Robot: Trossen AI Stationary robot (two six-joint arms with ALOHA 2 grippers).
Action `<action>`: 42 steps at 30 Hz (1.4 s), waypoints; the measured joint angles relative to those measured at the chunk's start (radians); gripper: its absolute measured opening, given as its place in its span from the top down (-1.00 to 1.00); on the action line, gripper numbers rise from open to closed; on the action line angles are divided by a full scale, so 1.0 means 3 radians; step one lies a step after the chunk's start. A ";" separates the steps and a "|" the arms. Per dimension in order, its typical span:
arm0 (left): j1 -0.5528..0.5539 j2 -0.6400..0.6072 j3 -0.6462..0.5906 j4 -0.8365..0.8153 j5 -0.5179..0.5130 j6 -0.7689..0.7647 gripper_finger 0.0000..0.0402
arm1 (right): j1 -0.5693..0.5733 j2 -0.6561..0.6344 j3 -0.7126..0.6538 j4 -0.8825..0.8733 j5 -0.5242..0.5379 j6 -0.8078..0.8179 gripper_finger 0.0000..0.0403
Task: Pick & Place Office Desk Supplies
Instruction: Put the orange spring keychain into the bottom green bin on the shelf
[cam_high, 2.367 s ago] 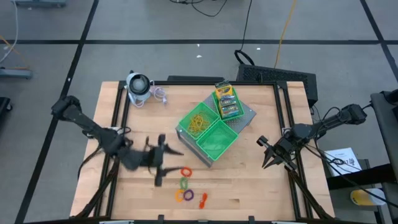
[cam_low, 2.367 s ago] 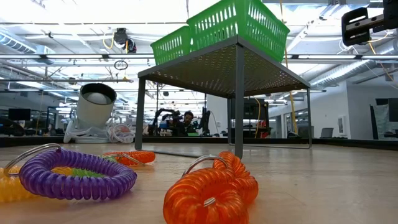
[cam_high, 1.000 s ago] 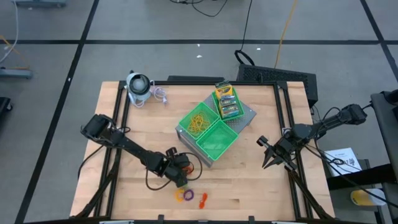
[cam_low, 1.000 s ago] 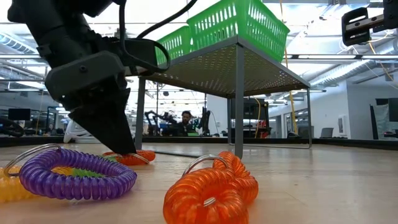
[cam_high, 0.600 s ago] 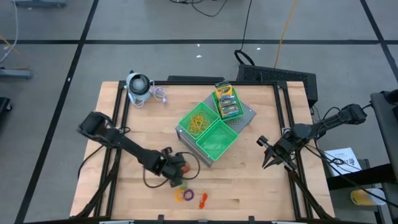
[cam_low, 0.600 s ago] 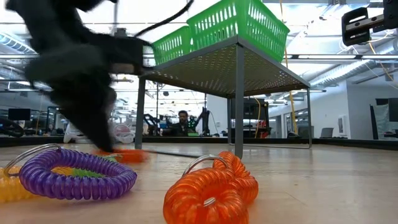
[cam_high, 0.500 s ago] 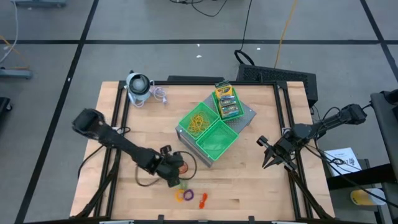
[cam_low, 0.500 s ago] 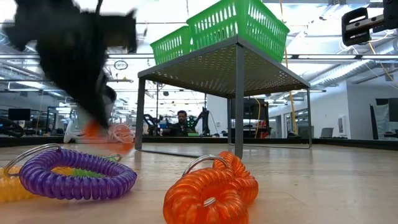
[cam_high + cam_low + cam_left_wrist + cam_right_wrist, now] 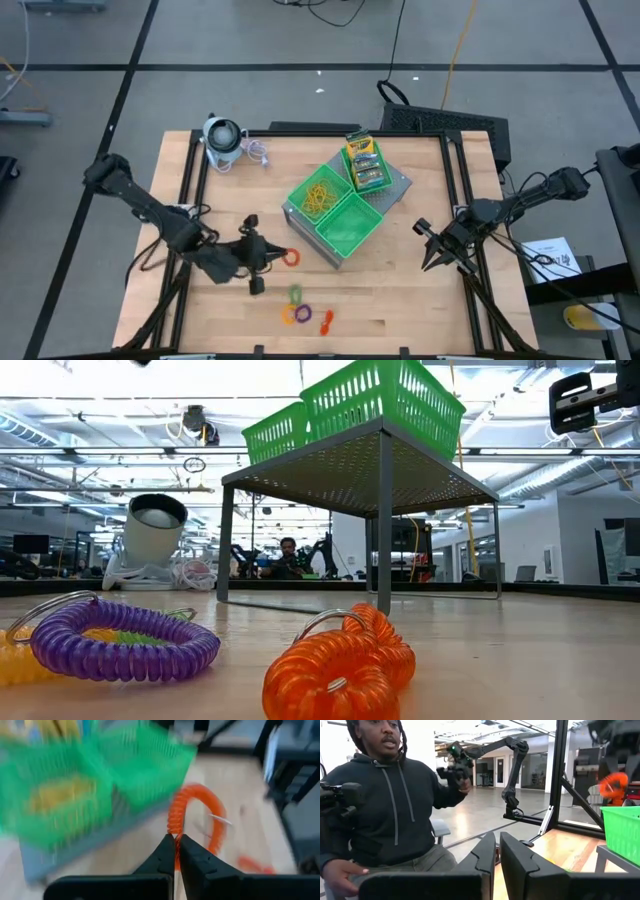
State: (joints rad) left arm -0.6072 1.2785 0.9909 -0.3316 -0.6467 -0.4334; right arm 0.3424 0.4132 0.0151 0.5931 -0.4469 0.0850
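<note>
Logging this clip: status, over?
Left gripper shut on orange coiled plastic ring, lifted beside green mesh trays. Right gripper shut, idle at table's right edge. Purple coiled ring on table. Path clear.

The right gripper (image 9: 496, 851) is seen with its two dark fingers nearly together, nothing between them. A seated person in a dark hooded top (image 9: 390, 805) is seen beyond, holding a controller arm (image 9: 485, 751). An orange coil (image 9: 614, 784) is seen above a green tray (image 9: 622, 827).
</note>
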 joint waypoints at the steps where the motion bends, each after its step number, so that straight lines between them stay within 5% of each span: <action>1: -0.0008 -0.0024 0.0000 0.0175 -0.0033 0.0164 0.93 | -0.0001 -0.0001 0.0001 0.0001 0.0000 0.0000 0.90; 7: 0.0172 0.0102 0.0003 0.1309 0.0265 0.1291 0.97 | 0.0000 0.0000 0.0001 0.0000 0.0000 0.0000 0.90; 13: 0.0499 0.0296 0.0004 0.1973 0.0619 0.1749 0.92 | -0.0001 -0.0001 0.0001 0.0001 0.0000 0.0001 0.90; 21: 0.1020 0.0632 0.0004 0.2488 0.1356 0.1676 0.91 | -0.0001 -0.0001 0.0001 0.0001 0.0000 0.0000 0.90; 33: 0.1372 0.0801 0.0004 0.2514 0.1400 0.1252 0.81 | -0.0001 0.0000 0.0001 0.0001 0.0000 0.0001 0.90; 42: 0.1453 0.0800 0.0004 0.2509 0.1405 0.1112 0.22 | 0.0000 0.0000 0.0001 0.0001 0.0000 0.0001 0.90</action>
State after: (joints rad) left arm -0.1712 1.5185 0.9920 0.4210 -0.2252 -0.0998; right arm 0.3423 0.4132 0.0153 0.5934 -0.4469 0.0851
